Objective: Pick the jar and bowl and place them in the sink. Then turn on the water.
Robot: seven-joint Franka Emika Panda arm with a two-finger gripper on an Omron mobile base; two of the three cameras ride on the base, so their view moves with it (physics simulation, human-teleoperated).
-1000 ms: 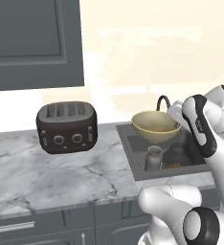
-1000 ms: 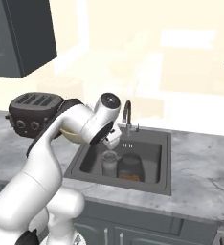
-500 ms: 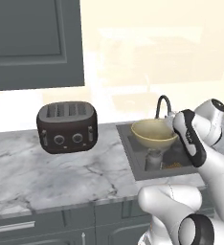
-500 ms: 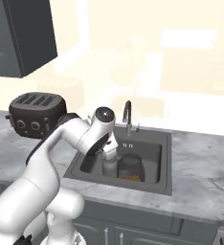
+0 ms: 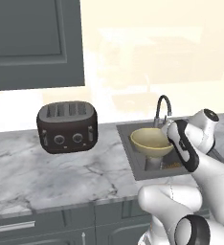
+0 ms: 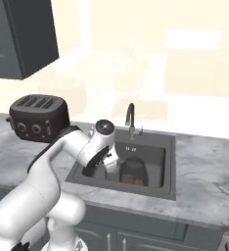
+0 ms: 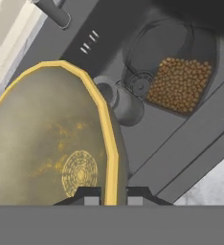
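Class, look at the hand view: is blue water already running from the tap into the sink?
No. In the hand view the sink holds the jar and no blue stream falls beside the bowl.

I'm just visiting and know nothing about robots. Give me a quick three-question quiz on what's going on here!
1. True or false: the jar already lies in the sink.
2. What is the gripper shut on?
A. the toaster
B. the rim of the bowl
C. the tap
3. Fill in: no ______ is running from the tap.

Key
1. True: it lies on its side in the basin, brown granules showing.
2. B: in the hand view the fingers pinch the bowl's yellow rim, over the sink.
3. Water.
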